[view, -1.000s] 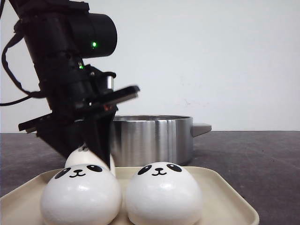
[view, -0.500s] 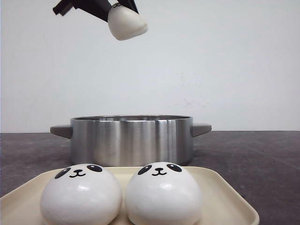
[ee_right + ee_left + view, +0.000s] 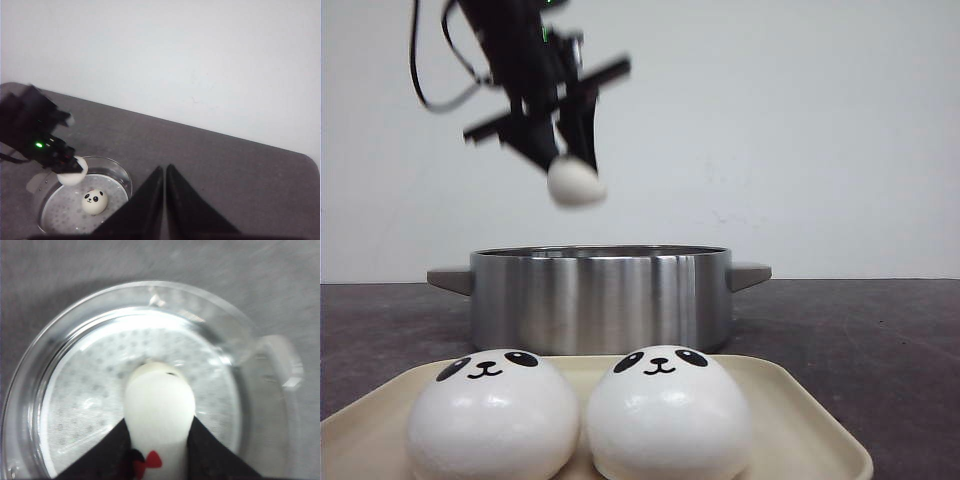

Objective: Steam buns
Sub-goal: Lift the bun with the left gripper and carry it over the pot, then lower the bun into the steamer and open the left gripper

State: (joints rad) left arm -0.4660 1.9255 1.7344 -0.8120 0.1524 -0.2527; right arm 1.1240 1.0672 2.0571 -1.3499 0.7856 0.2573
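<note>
Steel steamer pot (image 3: pixel 600 298) behind cream tray (image 3: pixel 800 415); two panda buns (image 3: pixel 668 412) left on tray, one on perforated rack (image 3: pixel 94 201). Left gripper (image 3: pixel 560 160), clamped on fourth bun (image 3: pixel 575 184), now lower than half a second ago, directly over pot: release imminent. Right gripper (image 3: pixel 165 172) pinched shut, empty.

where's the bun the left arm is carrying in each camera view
Front view: the glossy white bun hangs in the left gripper, above the round steel pot.
Left wrist view: centre, between the black fingers.
Right wrist view: lower left, over the pot.
Shared landmark: the round steel pot.
</note>
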